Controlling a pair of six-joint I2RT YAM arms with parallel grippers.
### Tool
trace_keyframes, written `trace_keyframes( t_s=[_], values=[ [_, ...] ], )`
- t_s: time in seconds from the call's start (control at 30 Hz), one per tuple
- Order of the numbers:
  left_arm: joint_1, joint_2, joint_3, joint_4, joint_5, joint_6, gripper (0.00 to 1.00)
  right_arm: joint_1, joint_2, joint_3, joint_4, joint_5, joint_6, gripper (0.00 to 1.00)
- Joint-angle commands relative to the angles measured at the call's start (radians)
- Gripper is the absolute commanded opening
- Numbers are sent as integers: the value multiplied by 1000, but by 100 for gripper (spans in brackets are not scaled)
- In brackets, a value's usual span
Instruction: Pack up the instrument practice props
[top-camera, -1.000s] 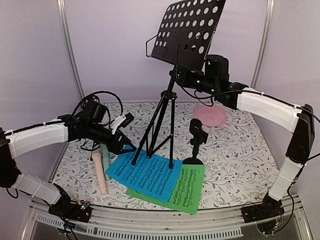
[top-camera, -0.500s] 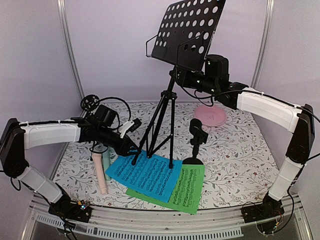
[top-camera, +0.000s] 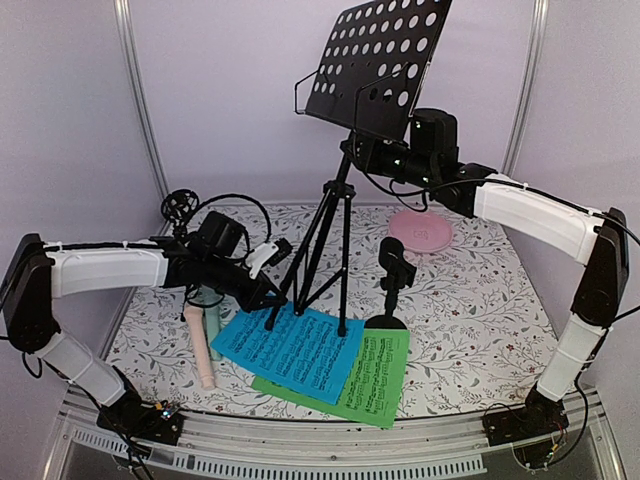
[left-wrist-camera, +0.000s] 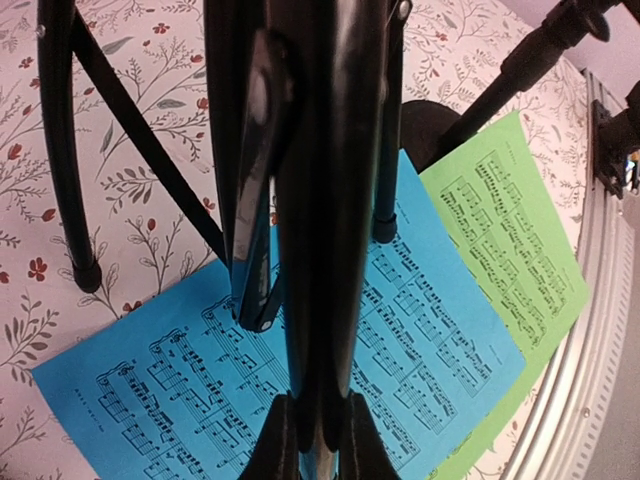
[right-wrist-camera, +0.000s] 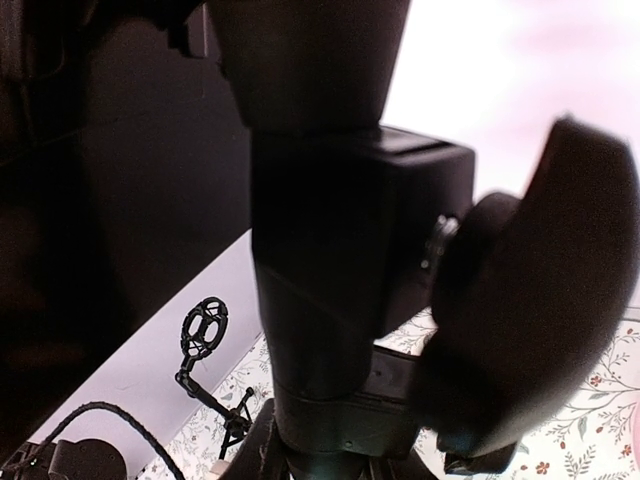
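Clamping slim glossy tripod leg (left-wrist-camera: 325, 250) of perforated rack (top-camera: 372, 118): left gripper (left-wrist-camera: 318, 420).

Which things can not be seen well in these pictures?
Top view: mint microphone, mostly behind the left arm.
Right wrist view: whether the right gripper holds the music stand; too dark and close.
Left wrist view: green sheet, partly under the blue sheet.

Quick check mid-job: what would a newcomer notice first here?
The tall black stand at mid-table towers over all else. Both arms are on it: the right gripper grips its neck under the rack, the left gripper pinches a tripod leg. A blue sheet and a green sheet lie at its feet.
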Motion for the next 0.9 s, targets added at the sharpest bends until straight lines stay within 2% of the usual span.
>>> trace_keyframes(
  t_s=[0.0, 0.23, 0.43, 0.63, 0.87],
  values=[
    [-22, -40, 85, 45, -52, -12, 0, 5, -16, 131, 162, -25, 36, 0],
    [-20, -90, 133, 66, -124, 20, 0, 6, -4, 205, 157, 3, 154, 0],
    [5, -81, 218, 77, -124, 56, 0, 5, 23, 249, 162, -40, 212, 0],
    [43, 2, 360, 18, -129, 129, 0, 5, 24, 222, 156, -47, 208, 0],
    [69, 118, 501, -50, -132, 194, 0, 5, -1, 116, 184, -18, 185, 0]
  ],
)
